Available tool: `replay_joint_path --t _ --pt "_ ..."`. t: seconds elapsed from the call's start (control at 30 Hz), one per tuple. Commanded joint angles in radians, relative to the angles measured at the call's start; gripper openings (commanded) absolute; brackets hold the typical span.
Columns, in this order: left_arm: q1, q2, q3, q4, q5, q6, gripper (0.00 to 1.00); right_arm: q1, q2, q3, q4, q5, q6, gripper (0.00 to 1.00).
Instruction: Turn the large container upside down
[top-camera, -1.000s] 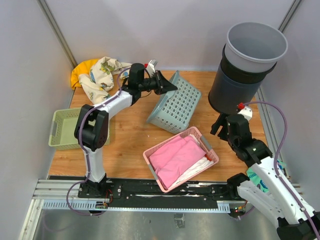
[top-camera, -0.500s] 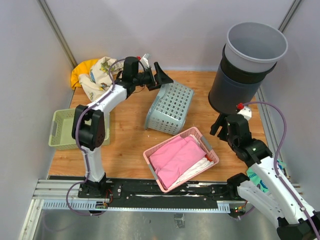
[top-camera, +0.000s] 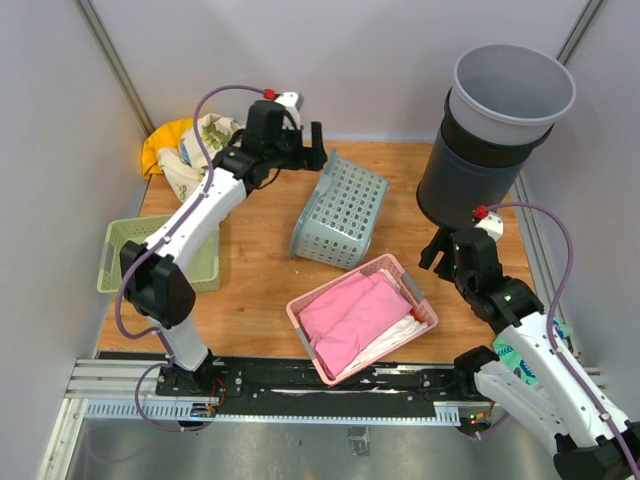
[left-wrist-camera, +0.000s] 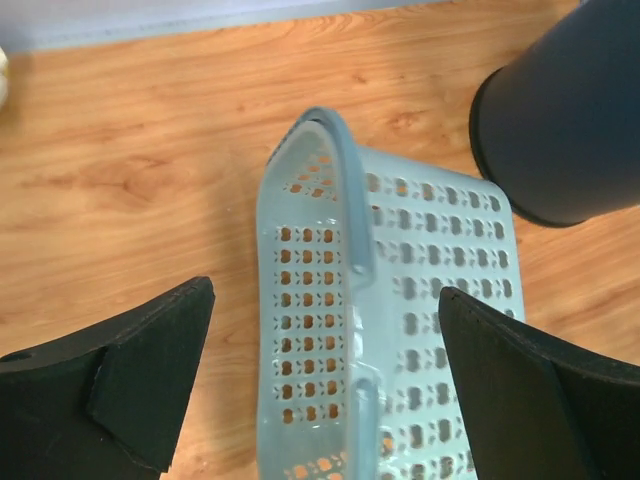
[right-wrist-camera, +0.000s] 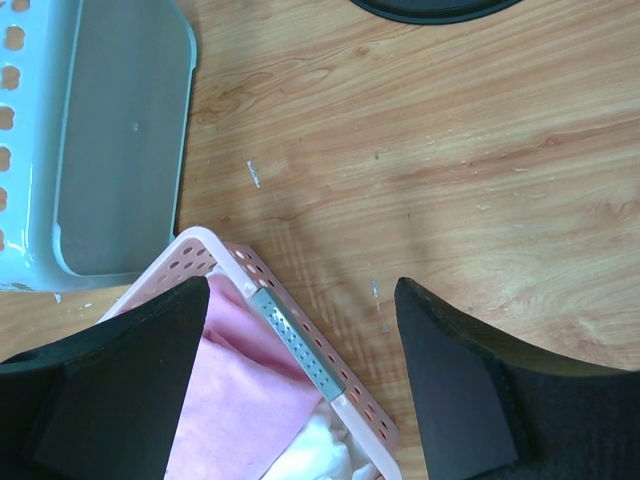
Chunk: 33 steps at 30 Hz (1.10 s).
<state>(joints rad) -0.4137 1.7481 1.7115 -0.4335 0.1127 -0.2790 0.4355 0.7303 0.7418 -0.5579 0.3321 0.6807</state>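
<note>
The right tool (right-wrist-camera: 300, 292) hangs near the surface's (top-camera: 265, 270) right edge with its fingers spread and nothing between them. At the middle of the near edge sits a pink basket (top-camera: 405, 285) holding pink cloth (top-camera: 350, 312). A green basket (top-camera: 128, 226) lies against the left edge. The light blue perforated basket (top-camera: 345, 210) lies tipped on its side at the centre. Its long axis runs roughly near to far, its mouth faces the left edge and its solid base faces right. Above its far rim hovers the left tool (left-wrist-camera: 325, 295), fingers wide apart and empty. Crumpled cloths (top-camera: 185, 150) fill the far-left corner. A grey bin (top-camera: 510, 95) is nested in a dark bin (top-camera: 465, 185) in the far-right corner.
</note>
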Motion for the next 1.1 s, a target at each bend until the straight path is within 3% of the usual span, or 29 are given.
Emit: replay_joint_path --t 0.0,0.17,0.3,0.63,0.87,1.07 --pt "-0.199 -0.044 0.054 -0.083 -0.413 0.191 0.99 -0.014 -0.009 -0.015 0.034 0.007 0.022 0.77" --pt "-0.264 0.062 0.123 -0.194 -0.535 0.198 0.98 -0.014 0.02 -0.01 0.041 0.001 0.021 0.77" --pt "-0.276 0.118 0.138 -0.208 -0.591 0.188 0.9 -0.014 0.047 0.0 0.044 -0.015 0.019 0.77" --pt "-0.275 0.167 0.122 -0.208 -0.534 0.17 0.75 -0.013 0.077 0.003 0.058 -0.023 0.017 0.77" --pt "-0.26 0.187 0.126 -0.213 -0.491 0.152 0.44 -0.014 0.088 0.007 0.061 -0.027 0.011 0.77" --pt "-0.221 0.185 0.128 -0.214 -0.404 0.126 0.28 -0.014 0.074 -0.003 0.061 -0.025 0.011 0.77"
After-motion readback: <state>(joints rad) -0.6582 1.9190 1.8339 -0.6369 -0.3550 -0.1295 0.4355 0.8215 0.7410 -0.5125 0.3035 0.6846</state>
